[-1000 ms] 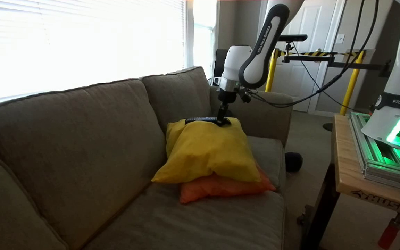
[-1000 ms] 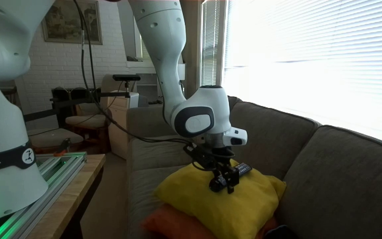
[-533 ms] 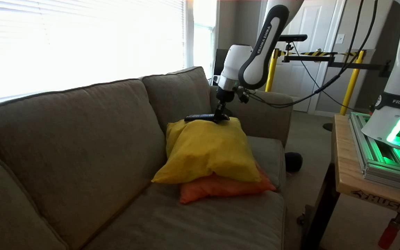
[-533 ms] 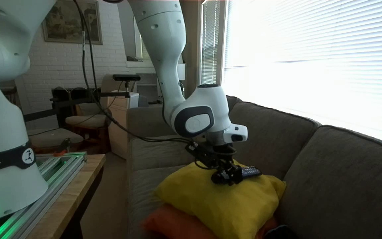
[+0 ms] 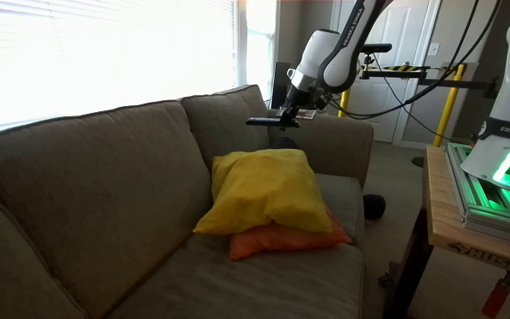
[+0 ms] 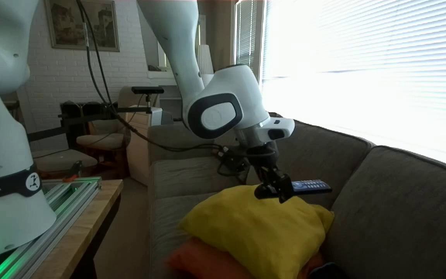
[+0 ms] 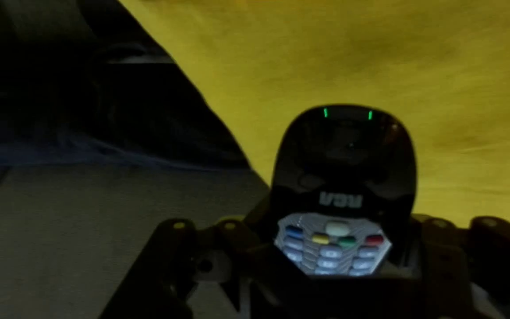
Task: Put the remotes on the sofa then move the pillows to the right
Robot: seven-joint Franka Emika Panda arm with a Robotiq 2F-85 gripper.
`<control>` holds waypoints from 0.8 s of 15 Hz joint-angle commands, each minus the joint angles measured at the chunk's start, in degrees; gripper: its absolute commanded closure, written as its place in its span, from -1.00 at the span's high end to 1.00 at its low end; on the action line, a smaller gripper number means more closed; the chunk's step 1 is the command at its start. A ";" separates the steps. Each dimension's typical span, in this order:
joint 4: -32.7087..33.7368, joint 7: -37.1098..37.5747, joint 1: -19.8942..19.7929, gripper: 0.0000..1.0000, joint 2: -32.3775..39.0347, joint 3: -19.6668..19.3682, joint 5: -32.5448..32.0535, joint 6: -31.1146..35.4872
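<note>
My claw is pinching the one remote I can make out, across its width, and holds it above the yellow pillow, not touching, toward the pillow's twelve o'clock edge in an exterior view. There the keypad end juts out at nine o'clock as the longer overhang; the short logo end points to twelve in my wrist view. The orange-red pillow lies under the yellow pillow, showing at six o'clock. I take my step to be laying the remote on the sofa itself. Grey fabric, likely seat, shows at eight o'clock in the wrist view, so I would travel that way, high enough for the long end to clear the yellow corner. A dark shape I cannot identify sits toward ten; I should steer around it. Then I should come down flat and slow, since this off-centre hold could let the keypad end touch first and twist, let go only once the seat bears the weight, and pick a spot the pillows will not be dragged across.
</note>
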 commanded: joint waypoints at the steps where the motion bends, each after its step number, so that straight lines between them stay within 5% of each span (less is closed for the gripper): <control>1: -6.12 4.72 7.47 -0.61 -4.63 -11.99 3.09 -0.19; 5: -7.50 9.44 12.30 -0.61 -2.44 -22.80 5.43 -2.60; 7: -7.19 12.16 12.04 -0.61 -0.32 -24.67 7.00 -3.88; 9: -6.64 14.03 8.47 -0.61 0.41 -22.52 9.04 -6.68; 12: -4.59 16.79 -0.81 -0.61 2.33 -14.01 12.76 -7.82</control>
